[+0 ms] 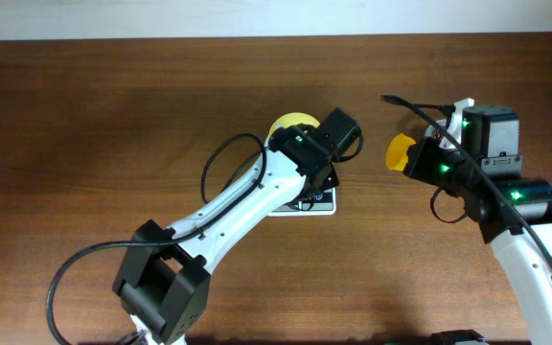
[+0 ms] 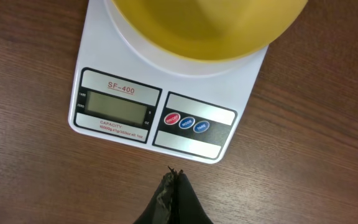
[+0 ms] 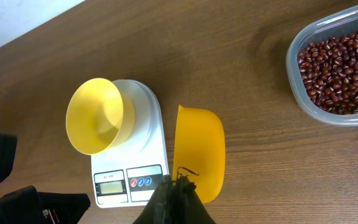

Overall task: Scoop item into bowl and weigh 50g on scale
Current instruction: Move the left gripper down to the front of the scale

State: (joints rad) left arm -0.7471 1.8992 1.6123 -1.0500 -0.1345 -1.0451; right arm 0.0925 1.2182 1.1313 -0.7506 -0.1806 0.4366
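The pale-yellow bowl (image 3: 95, 115) stands empty on the white scale (image 3: 129, 180), whose display is blank. Both also show in the left wrist view, the bowl (image 2: 207, 25) on the scale (image 2: 160, 112), and in the overhead view as the bowl (image 1: 290, 125) and the scale (image 1: 316, 203), mostly under my left arm. My left gripper (image 2: 173, 177) is shut and empty, just in front of the scale's display side. My right gripper (image 3: 178, 183) is shut on an empty bright-yellow scoop (image 3: 199, 149), to the right of the scale. The red-brown beans (image 3: 340, 59) fill a clear container at the far right.
The clear plastic container (image 3: 294, 68) sits on the brown wooden table (image 3: 253, 37), to the right of the scoop. In the overhead view the scoop (image 1: 401, 151) juts left from my right arm, and the container is mostly hidden under that arm.
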